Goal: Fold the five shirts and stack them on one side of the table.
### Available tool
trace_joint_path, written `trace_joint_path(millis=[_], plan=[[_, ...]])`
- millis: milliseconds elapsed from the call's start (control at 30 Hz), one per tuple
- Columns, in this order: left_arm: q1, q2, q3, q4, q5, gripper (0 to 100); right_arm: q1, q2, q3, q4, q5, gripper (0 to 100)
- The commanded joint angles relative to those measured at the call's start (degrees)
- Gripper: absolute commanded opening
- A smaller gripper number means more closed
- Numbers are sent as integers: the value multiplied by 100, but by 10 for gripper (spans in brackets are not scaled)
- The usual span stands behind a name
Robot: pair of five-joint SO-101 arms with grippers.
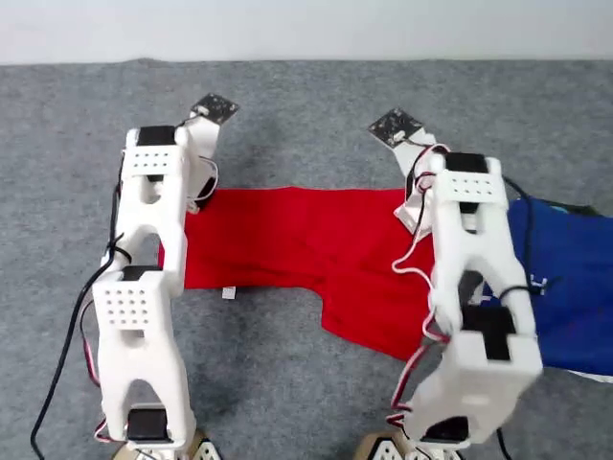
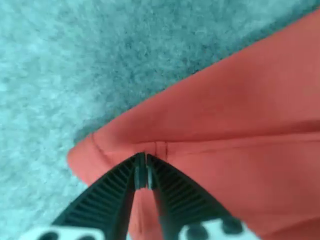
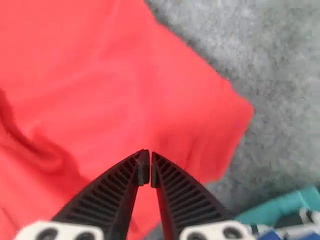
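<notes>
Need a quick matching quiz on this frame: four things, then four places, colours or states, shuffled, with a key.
Things:
1. red shirt
2. blue shirt
3. left gripper
4. table cover

Place, colour or state:
A. grey, lies under everything else
B. at the right edge of the high view
C. spread out across the middle
D. shut, tips at a red corner seam

Pairs: 1-C, 2-B, 3-D, 4-A
</notes>
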Motion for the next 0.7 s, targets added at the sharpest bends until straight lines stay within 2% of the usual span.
trace_joint_path(millis=[0, 367, 533, 667], plan=[[26, 53, -224, -220, 62, 5, -22, 532, -809, -66, -35, 9], [35, 484, -971, -712, 62, 5, -22, 2299, -2971, -57, -44, 9], [26, 624, -1578, -668, 62, 5, -22, 2448, -3569, -57, -44, 9], [141, 624, -2220, -114, 62, 5, -48, 2211, -3648, 119, -44, 9]])
